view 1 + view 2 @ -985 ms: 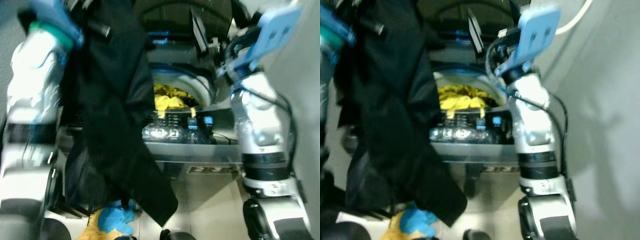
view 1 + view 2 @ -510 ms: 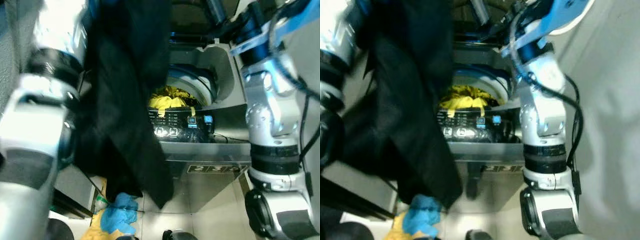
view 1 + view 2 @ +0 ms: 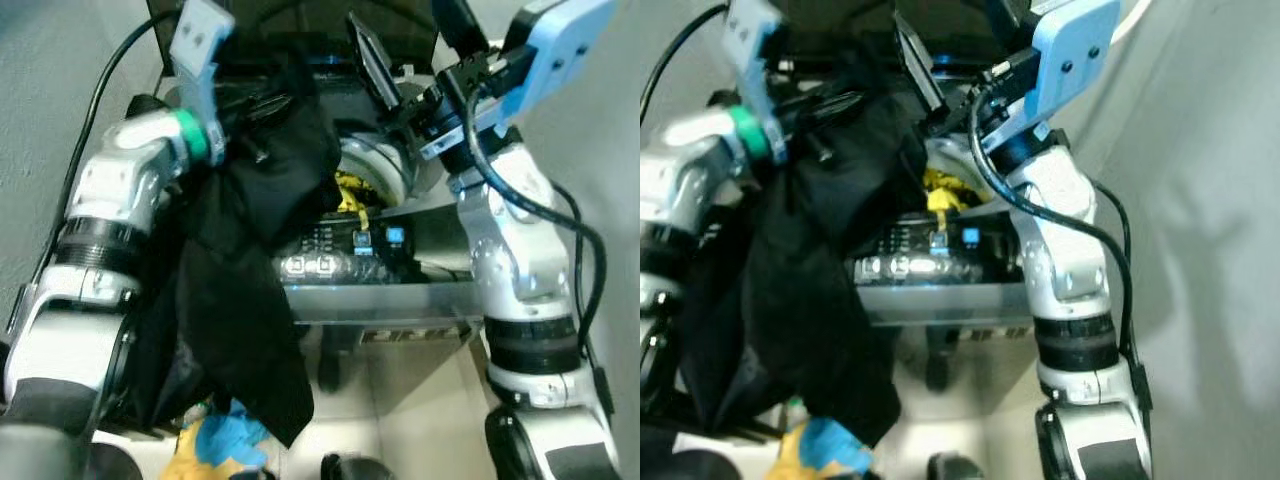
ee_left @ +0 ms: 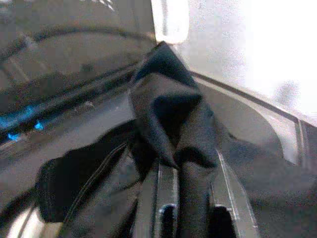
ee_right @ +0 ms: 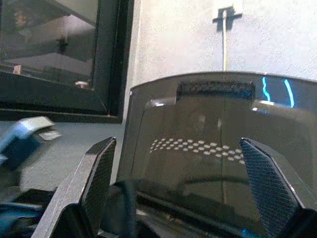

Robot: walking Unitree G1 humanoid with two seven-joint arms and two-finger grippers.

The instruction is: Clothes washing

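Black garment [image 3: 250, 290] is hanging from the left hand [image 4: 187, 198], whose fingers are clamped on a fold of it, in the upper left of the frame beside the washer [image 3: 400, 290] opening. Most of the cloth is trailing down the washer's front toward the floor, while the right hand [image 5: 190, 193] is hovering wide open and empty over the drum at upper right.

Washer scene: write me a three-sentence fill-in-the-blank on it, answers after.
1. The left gripper holds a ____ garment over the washer.
2. The clothes already in the drum are ____.
3. The right gripper's fingers are ____, holding nothing.

Answers: black; yellow; open
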